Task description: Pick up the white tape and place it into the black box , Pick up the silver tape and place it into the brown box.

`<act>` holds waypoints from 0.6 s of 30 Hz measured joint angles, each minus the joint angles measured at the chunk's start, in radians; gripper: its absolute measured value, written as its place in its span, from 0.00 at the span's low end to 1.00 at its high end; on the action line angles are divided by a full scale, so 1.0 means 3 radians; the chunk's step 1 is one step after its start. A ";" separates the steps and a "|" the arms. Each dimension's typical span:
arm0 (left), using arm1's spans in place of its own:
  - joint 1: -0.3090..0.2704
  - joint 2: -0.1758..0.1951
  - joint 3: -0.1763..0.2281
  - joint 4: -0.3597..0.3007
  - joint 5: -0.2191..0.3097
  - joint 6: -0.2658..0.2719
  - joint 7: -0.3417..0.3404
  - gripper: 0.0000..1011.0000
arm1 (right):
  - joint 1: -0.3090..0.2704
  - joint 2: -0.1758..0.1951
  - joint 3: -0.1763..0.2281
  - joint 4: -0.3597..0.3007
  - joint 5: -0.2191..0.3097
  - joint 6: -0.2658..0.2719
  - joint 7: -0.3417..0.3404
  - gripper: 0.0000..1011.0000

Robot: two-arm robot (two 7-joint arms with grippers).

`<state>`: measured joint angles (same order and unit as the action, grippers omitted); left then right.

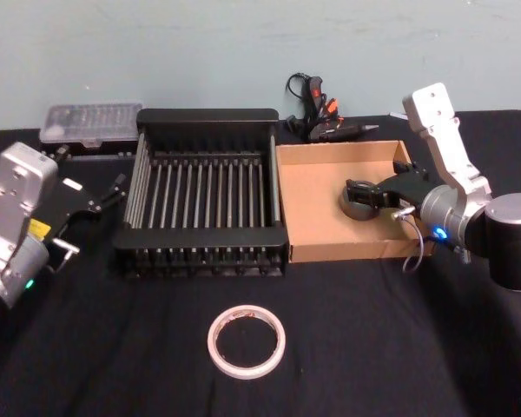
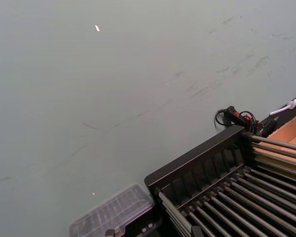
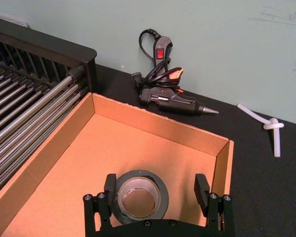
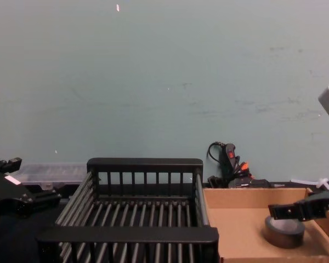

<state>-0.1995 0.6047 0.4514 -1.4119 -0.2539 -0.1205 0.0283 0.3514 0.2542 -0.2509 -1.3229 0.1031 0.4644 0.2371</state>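
The right gripper hangs with fingers apart around the silver tape lying in the brown box; release looks done, so next comes withdrawing upward. White tape waits nearer the robot.

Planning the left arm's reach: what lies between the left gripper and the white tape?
In the head view, the front-left corner of the black box lies between the left gripper and the white tape.

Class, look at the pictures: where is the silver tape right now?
The silver tape lies flat on the floor of the brown box, on the robot's right beside the black box. The right gripper sits open around it.
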 joint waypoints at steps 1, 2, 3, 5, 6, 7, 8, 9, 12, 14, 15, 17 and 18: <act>0.0000 0.0000 0.0000 0.0000 0.0000 0.0000 0.0000 0.99 | 0.0000 0.0000 0.0000 0.0000 0.0000 0.0000 0.0000 0.99; 0.0000 0.0000 0.0000 0.0000 0.0000 0.0000 0.0000 0.99 | 0.0000 0.0000 0.0000 0.0000 0.0000 0.0000 0.0000 0.99; 0.0000 0.0000 0.0000 0.0000 0.0000 0.0000 0.0000 0.99 | -0.0002 0.0000 0.0002 -0.0001 0.0000 0.0000 0.0004 0.99; 0.0000 0.0000 0.0000 0.0000 0.0000 0.0000 0.0000 0.99 | -0.0010 0.0000 0.0017 -0.0015 0.0006 0.0000 0.0025 0.99; 0.0000 0.0000 0.0000 0.0000 0.0000 0.0000 0.0000 0.99 | -0.0021 0.0000 0.0033 -0.0041 0.0017 0.0005 0.0051 0.99; 0.0000 0.0000 0.0000 0.0000 0.0000 0.0000 0.0000 0.99 | -0.0027 0.0002 0.0040 -0.0056 0.0021 0.0009 0.0062 0.99; 0.0000 0.0000 0.0000 0.0000 0.0000 0.0000 0.0000 0.99 | -0.0034 0.0004 0.0048 -0.0073 0.0028 0.0014 0.0074 0.99; 0.0000 0.0000 0.0000 0.0000 0.0000 0.0000 0.0000 0.99 | -0.0050 0.0011 0.0061 -0.0112 0.0038 0.0030 0.0095 0.99; 0.0000 0.0000 0.0000 0.0000 0.0000 0.0000 0.0000 0.99 | -0.0096 0.0034 0.0085 -0.0228 0.0065 0.0076 0.0140 0.99; 0.0000 0.0000 0.0000 0.0000 0.0000 0.0000 0.0000 0.99 | -0.0123 0.0050 0.0095 -0.0294 0.0078 0.0106 0.0159 0.99; 0.0000 0.0000 0.0000 0.0000 0.0000 0.0000 0.0000 0.99 | -0.0138 0.0059 0.0099 -0.0331 0.0086 0.0126 0.0171 0.99; 0.0000 0.0000 0.0000 0.0000 0.0000 0.0000 0.0000 0.99 | -0.0194 0.0098 0.0112 -0.0460 0.0112 0.0189 0.0209 0.99; 0.0000 0.0000 0.0000 0.0000 0.0000 0.0000 0.0000 0.99 | -0.0215 0.0113 0.0115 -0.0507 0.0122 0.0214 0.0224 0.99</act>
<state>-0.1995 0.6047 0.4514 -1.4120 -0.2539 -0.1205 0.0283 0.2869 0.2880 -0.2164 -1.4748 0.1397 0.5284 0.3042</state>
